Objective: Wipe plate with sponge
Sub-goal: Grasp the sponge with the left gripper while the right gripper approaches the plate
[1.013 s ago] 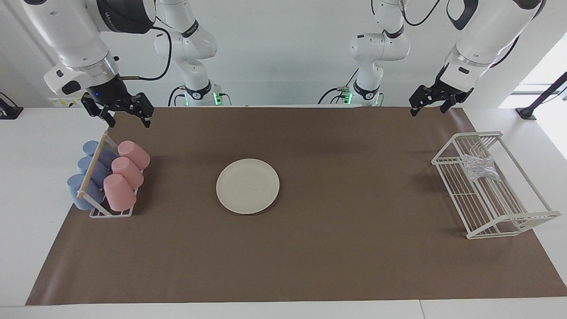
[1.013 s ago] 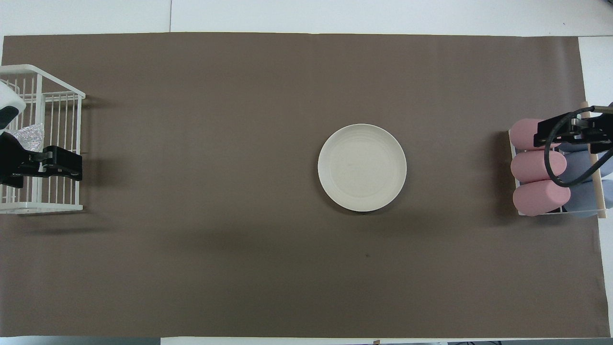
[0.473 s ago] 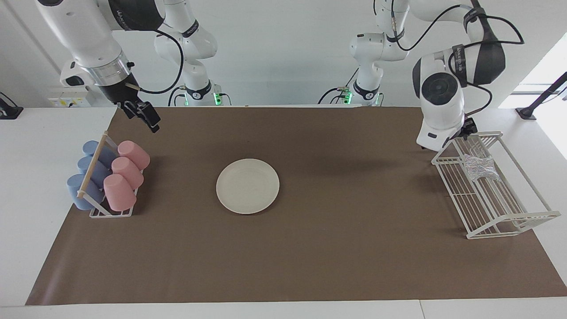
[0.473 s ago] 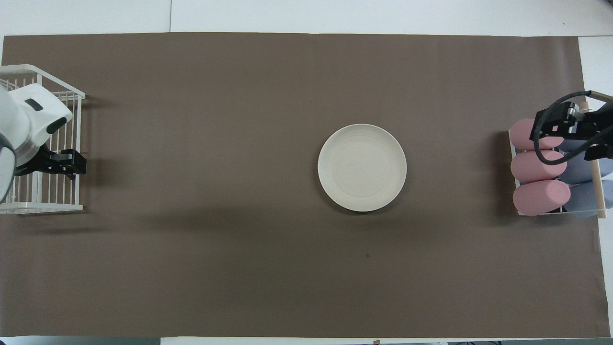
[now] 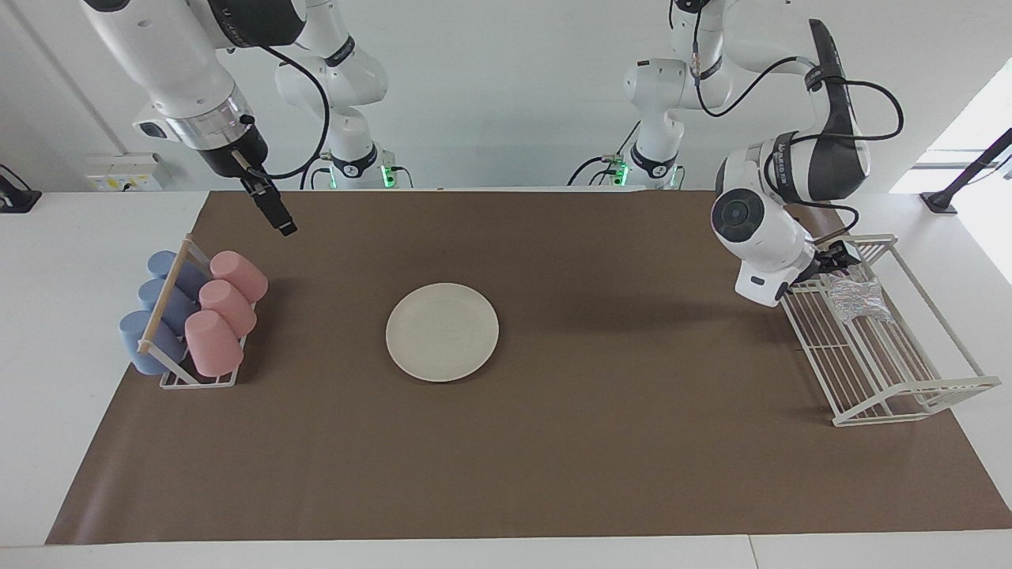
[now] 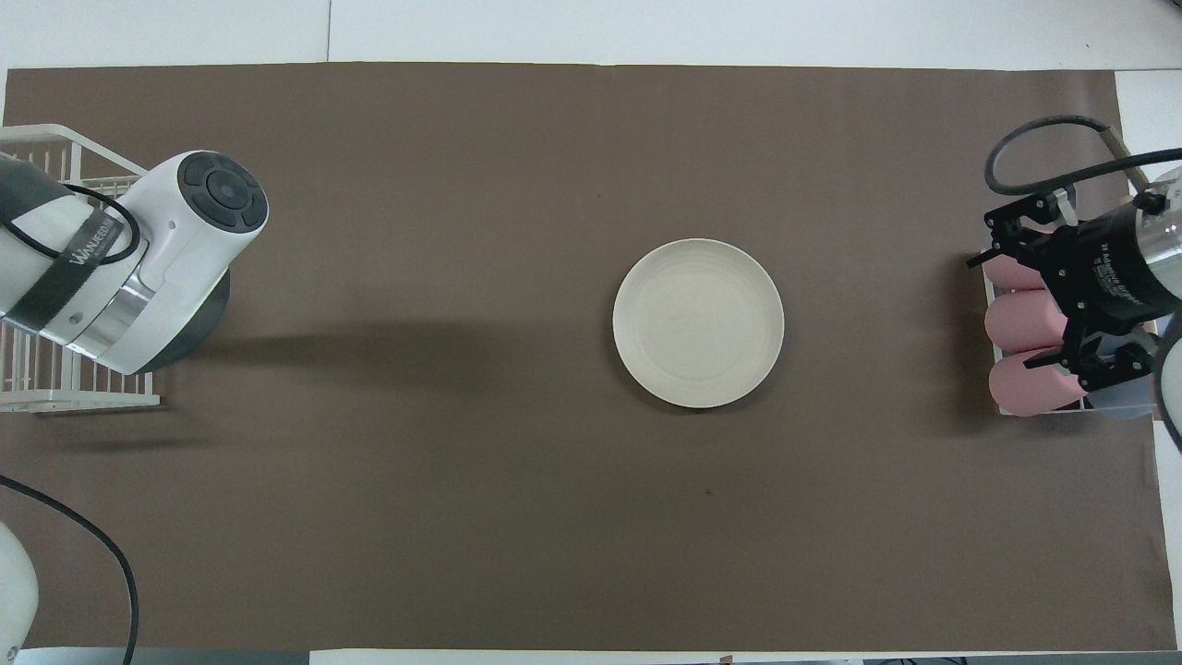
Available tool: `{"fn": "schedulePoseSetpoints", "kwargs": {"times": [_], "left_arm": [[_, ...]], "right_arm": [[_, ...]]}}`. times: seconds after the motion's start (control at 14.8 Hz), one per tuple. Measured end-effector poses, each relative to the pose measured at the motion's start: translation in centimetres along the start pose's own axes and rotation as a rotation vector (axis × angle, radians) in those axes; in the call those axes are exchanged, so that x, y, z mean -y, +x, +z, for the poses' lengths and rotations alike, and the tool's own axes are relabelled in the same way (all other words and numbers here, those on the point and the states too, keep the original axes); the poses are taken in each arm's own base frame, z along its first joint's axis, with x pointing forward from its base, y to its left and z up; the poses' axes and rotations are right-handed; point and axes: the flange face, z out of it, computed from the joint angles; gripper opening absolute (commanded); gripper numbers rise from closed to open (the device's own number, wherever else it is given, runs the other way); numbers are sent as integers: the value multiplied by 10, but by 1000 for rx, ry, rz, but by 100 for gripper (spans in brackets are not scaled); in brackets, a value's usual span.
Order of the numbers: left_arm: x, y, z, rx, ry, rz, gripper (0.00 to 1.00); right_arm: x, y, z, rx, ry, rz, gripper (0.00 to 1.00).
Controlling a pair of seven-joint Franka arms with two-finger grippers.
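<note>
The cream-white plate (image 5: 442, 332) (image 6: 698, 322) lies flat in the middle of the brown mat, with nothing on it. The silvery sponge (image 5: 858, 299) lies in the white wire rack (image 5: 885, 371) at the left arm's end of the table. My left gripper (image 5: 834, 261) is down at the rack's robot-side end, just beside the sponge, open and mostly hidden by its own wrist. In the overhead view the left arm covers the sponge. My right gripper (image 5: 274, 212) (image 6: 1007, 309) hangs open over the pink cups, holding nothing.
A low rack (image 5: 198, 379) holds three pink cups (image 5: 225, 304) and three blue cups (image 5: 158, 316) on their sides at the right arm's end. The brown mat (image 5: 553, 458) covers most of the white table. The left arm's bulky wrist (image 6: 148, 263) overhangs the wire rack (image 6: 37, 388).
The left arm has swung down and turned, bringing its gripper from above the mat's corner into the wire rack beside the sponge. The right gripper has turned and shifted slightly toward the mat.
</note>
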Motion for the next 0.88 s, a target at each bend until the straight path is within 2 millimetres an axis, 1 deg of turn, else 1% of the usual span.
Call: {"fn": "schedulePoseSetpoints", "kwargs": {"times": [0.14, 0.2, 0.27, 0.34, 0.41, 0.47, 0.54, 0.74, 0.88], "left_arm": [[-5, 5, 4, -16, 34, 14, 100], [-4, 6, 5, -20, 45, 17, 95], [-3, 6, 5, -24, 53, 17, 85], [-1, 7, 6, -25, 57, 16, 68], [0, 7, 8, -28, 57, 13, 45], [2, 8, 9, -32, 55, 11, 20], [4, 8, 12, -31, 54, 8, 0], [5, 9, 14, -30, 53, 5, 0], [6, 9, 13, -31, 53, 3, 0]], "right_arm": [[4, -25, 1, -4, -8, 104, 100], [5, -36, 0, -7, -8, 133, 100], [6, -47, 0, -9, -10, 145, 100], [4, -54, 0, -10, -22, 145, 100], [1, -58, 1, -10, -38, 139, 100], [-1, -60, 2, -10, -46, 137, 100], [-1, -61, 3, -10, -48, 138, 100], [-3, -65, 6, -11, -57, 139, 100], [-2, -75, 7, -15, -60, 142, 100]]}}
